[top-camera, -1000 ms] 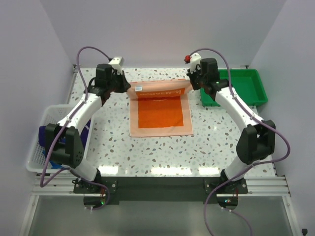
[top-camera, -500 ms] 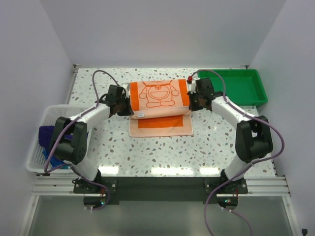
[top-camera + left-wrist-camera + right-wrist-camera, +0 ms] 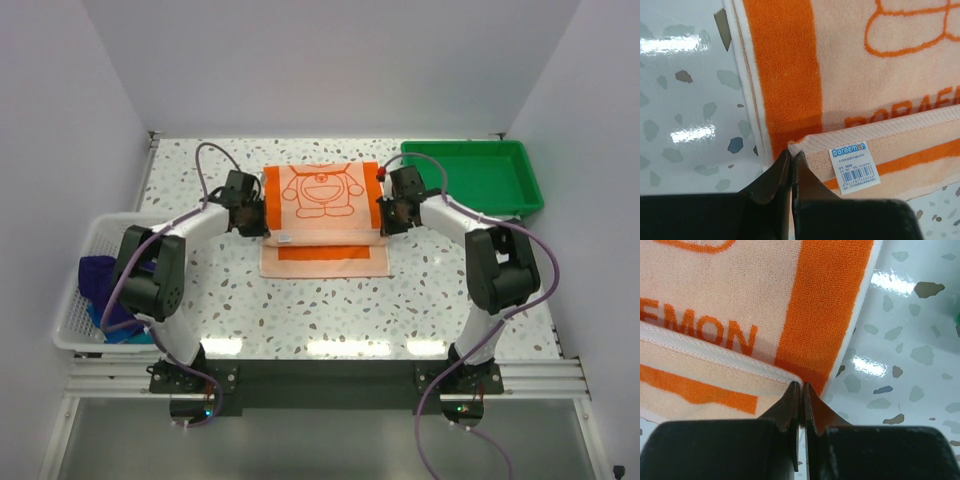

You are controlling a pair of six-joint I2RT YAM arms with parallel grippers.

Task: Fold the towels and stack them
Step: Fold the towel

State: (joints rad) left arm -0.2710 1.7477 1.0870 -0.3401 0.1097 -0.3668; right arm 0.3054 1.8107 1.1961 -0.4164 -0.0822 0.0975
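**A:** Terry cloth, then. Where does the orange-and-white towel (image 3: 322,200) lie?

**B:** Toward the far edge of the bench (image 3: 300,310), midway between the basket (image 3: 70,300) at the left edge and the green tray (image 3: 480,180) in the far right corner. Its upper layer is doubled over toward the near edge.

**A:** And the grip?

**B:** The left gripper (image 3: 791,155) is pinched fully closed on that layer's left corner, beside the label (image 3: 854,165). The right gripper (image 3: 801,387) is clamped just as tight on the right corner.

**A:** How will it handle?

**B:** Soft, light and limp, I'd judge. It should sag between the grips, so the corners are the places to hold, both moved evenly.

**A:** Any others?

**B:** A purple towel (image 3: 100,272) sits in the basket.
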